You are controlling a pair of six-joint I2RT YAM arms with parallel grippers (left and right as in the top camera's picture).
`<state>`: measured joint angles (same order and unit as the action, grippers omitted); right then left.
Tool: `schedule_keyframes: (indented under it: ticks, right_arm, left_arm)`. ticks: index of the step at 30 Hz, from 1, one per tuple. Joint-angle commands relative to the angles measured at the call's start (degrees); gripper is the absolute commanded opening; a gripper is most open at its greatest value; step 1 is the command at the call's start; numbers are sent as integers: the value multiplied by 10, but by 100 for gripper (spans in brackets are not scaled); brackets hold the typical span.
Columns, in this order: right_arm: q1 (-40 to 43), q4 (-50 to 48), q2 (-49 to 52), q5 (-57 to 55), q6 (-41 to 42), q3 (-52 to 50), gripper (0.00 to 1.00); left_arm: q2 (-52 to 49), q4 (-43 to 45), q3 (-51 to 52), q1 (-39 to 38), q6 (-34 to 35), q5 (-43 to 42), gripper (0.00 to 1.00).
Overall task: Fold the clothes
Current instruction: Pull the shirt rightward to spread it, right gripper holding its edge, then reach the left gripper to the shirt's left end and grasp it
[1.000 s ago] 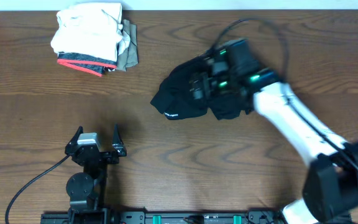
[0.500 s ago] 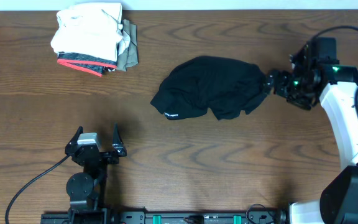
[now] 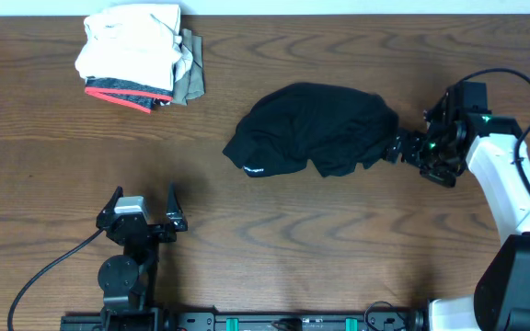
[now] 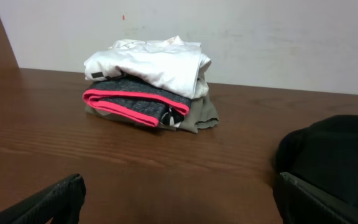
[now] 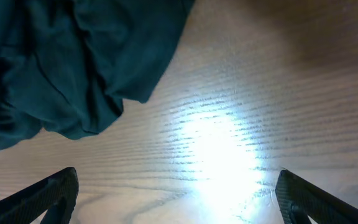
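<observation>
The black shirt (image 3: pixel 311 129) is lying crumpled near the middle of the counter (image 3: pixel 339 248). The right gripper (image 3: pixel 398 146) is hovering just beside its right edge, jaws spread wide. The left gripper (image 3: pixel 143 197) is sitting well apart, front-left, jaws likewise spread wide.

Overhead view: light falls even and soft on my table (image 3: pixel 339 248), grain sharp, shadows faint. My right wrist view catches a white glare patch (image 5: pixel 219 140) blowing out the wood; the black shirt (image 5: pixel 73 62) reads murky there. Left wrist view looks clear, my fingertips (image 4: pixel 48 202) distinct at the bottom corners.
</observation>
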<state>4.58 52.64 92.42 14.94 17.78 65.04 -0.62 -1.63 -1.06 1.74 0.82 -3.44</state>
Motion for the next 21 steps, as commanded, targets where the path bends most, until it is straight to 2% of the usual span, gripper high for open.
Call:
schedule_keyframes:
  ticks: [1, 3, 7, 9, 21]
  right_arm:
    - [-6, -2, -1, 3, 5, -11, 99]
    - [-6, -2, -1, 3, 5, -14, 99]
    - [-6, -2, -1, 3, 5, -15, 99]
    - [-6, -4, -1, 5, 5, -15, 99]
    - [-6, -11, -1, 24, 6, -15, 99]
  left_arm:
    - [3, -22, 8, 2, -1, -4, 98]
    - [3, -2, 8, 2, 25, -31, 98]
    - [3, 62, 8, 2, 154, -187, 98]
    - [3, 79, 8, 2, 186, -232, 98]
    - [-1, 90, -9, 1, 224, -251, 98]
